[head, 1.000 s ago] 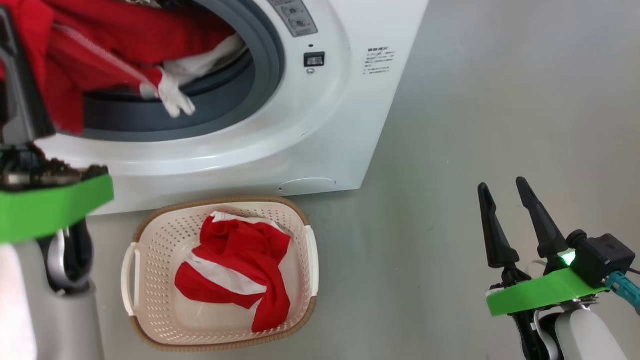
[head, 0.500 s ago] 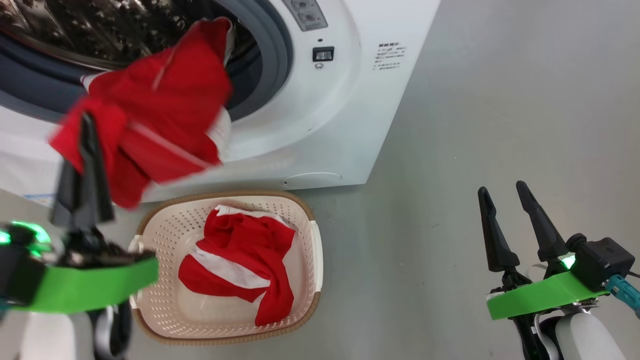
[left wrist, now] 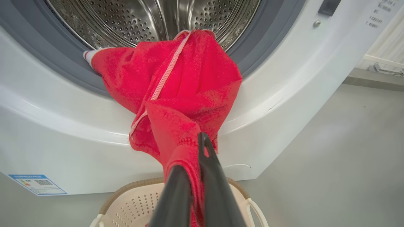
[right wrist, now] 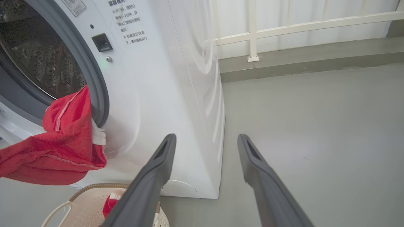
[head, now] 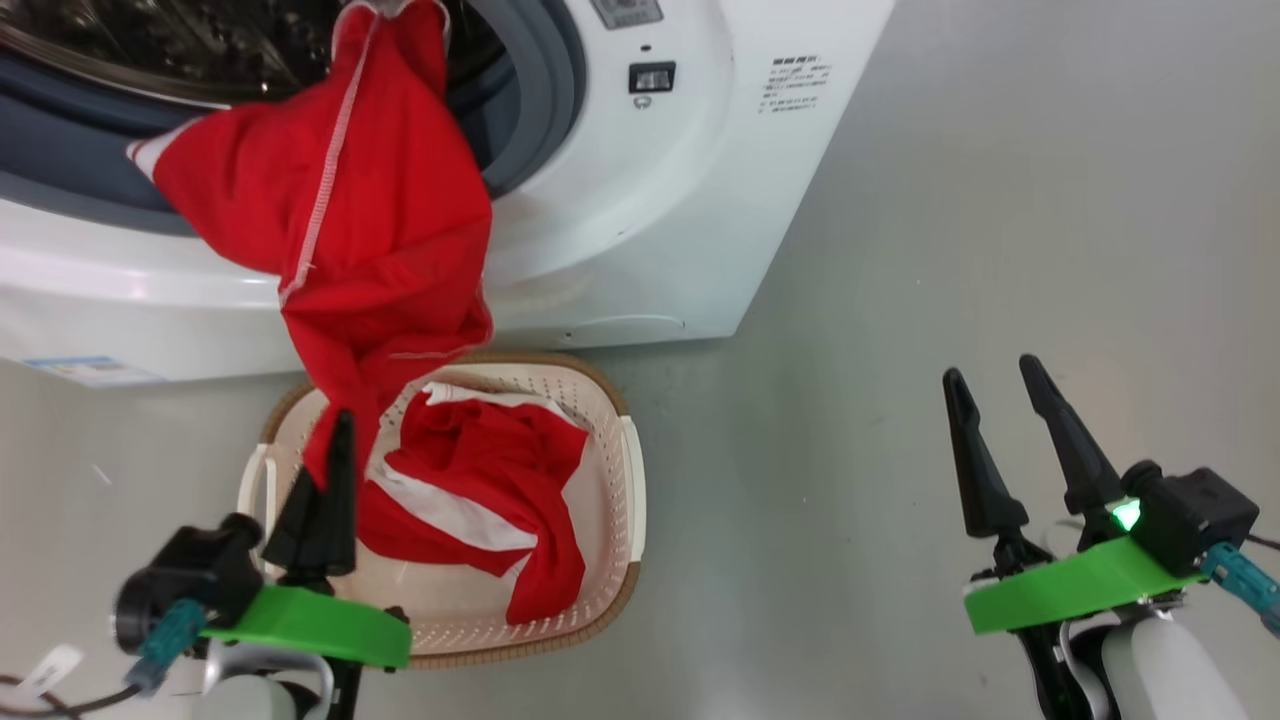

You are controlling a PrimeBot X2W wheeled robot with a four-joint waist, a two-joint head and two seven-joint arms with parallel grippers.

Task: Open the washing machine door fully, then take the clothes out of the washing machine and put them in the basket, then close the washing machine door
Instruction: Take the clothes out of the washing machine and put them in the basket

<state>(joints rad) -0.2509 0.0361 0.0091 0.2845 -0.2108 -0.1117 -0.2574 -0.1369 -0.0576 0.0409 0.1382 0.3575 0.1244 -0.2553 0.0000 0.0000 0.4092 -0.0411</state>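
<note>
A bright red garment [head: 370,210] hangs stretched out of the washing machine [head: 640,230], from the grey gasket [left wrist: 252,41] down over the white front. My left gripper [head: 335,440] is shut on its lower end, just above the near left part of the basket [head: 628,480]. In the left wrist view the cloth [left wrist: 189,78] is pinched between the two dark fingers [left wrist: 211,170]. Another red and white garment [head: 470,500] lies in the basket. My right gripper [head: 990,375] stands open over bare floor at the right, holding nothing. The washing machine door is out of view.
A blue label [left wrist: 38,184] marks the machine's lower front corner. Grey floor [head: 950,200] stretches to the right of the machine. A white railing [right wrist: 284,25] and a low kerb run behind it in the right wrist view.
My left gripper has drawn back and down from the drum mouth to above the basket, pulling the red garment out with it. The head camera shifted a little. The right gripper stayed put.
</note>
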